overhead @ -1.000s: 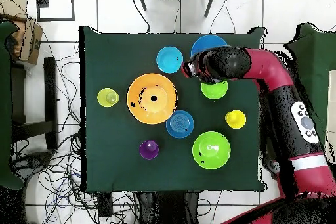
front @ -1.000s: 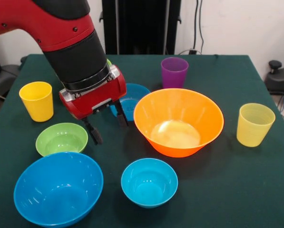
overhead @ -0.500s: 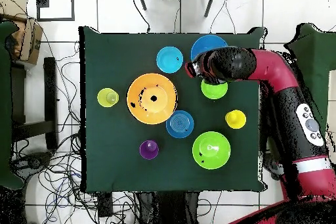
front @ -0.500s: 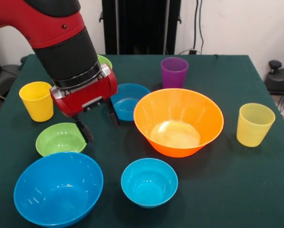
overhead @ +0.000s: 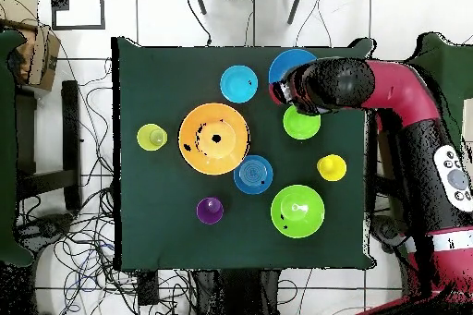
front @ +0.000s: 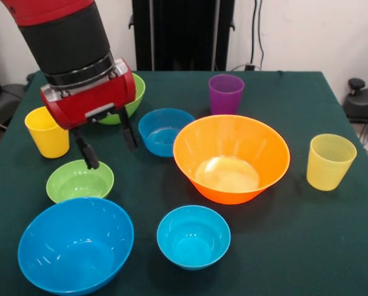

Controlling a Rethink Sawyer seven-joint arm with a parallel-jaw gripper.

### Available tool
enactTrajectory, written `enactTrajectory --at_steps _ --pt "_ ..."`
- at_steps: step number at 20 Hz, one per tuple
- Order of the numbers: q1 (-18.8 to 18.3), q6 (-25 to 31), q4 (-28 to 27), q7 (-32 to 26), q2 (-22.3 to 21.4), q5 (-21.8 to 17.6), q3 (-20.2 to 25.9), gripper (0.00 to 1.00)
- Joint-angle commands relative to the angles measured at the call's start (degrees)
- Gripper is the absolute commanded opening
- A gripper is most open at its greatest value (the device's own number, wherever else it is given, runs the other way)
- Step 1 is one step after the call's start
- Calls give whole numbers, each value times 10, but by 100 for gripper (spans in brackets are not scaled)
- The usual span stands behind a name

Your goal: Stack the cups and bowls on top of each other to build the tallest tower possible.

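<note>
Your small green bowl sits alone on the tabletop, just left of the orange bowl; light, stiff, glossy, likely slippery, so pinch its rim; gripper hovers above, spread, empty.

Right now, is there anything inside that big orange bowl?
The orange bowl is empty in both views: only a pale glossy patch shows at its bottom, and no cup or bowl is nested in it. What lies under it is hidden.
</note>
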Motion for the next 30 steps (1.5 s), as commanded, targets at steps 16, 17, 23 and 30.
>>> enactTrajectory --at_steps 16,17,23,30 --pt "10 -115 -28 -141 87 -92 -40 100" --pt "9 -123 -27 -140 90 -95 -40 100" --pt "10 -168 -18 -124 102 -112 -47 100" --pt "14 -188 -10 -114 101 -124 -56 100"
